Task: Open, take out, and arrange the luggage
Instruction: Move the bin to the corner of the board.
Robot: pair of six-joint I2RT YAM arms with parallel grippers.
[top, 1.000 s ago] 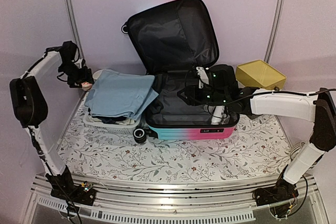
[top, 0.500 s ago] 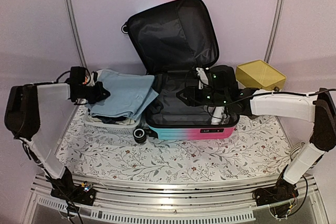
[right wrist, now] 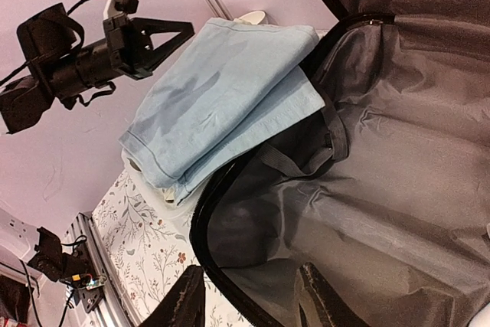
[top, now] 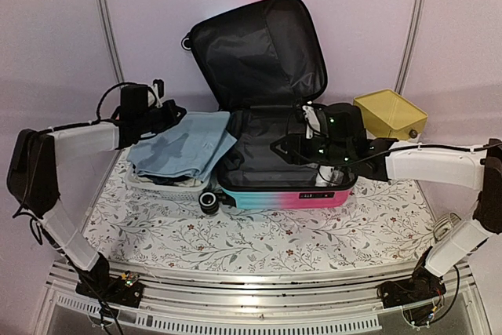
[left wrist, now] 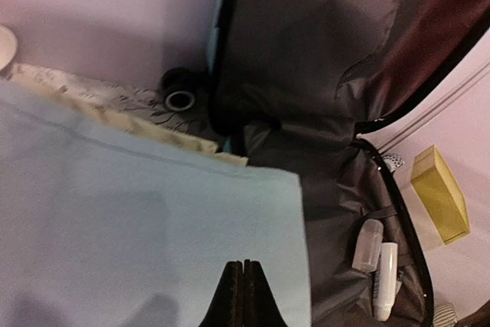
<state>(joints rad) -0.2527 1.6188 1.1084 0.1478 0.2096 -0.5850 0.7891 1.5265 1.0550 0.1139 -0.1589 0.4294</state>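
Left gripper [top: 176,111] swung inward; pink-turquoise luggage [top: 282,194] lies open.

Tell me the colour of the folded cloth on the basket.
Plain light blue. The cloth shows best in the right wrist view.

Folded blue cloth [top: 182,147] tops a white basket [top: 169,183]; a yellow box [top: 390,113] stands apart.

The luggage [top: 274,198], centre frame, has a glossy hard plastic shell and matt black fabric lining. Left of it, the folded blue garment [top: 184,147] is soft matt cloth. The 2 bottles [left wrist: 368,244] look like smooth plastic.
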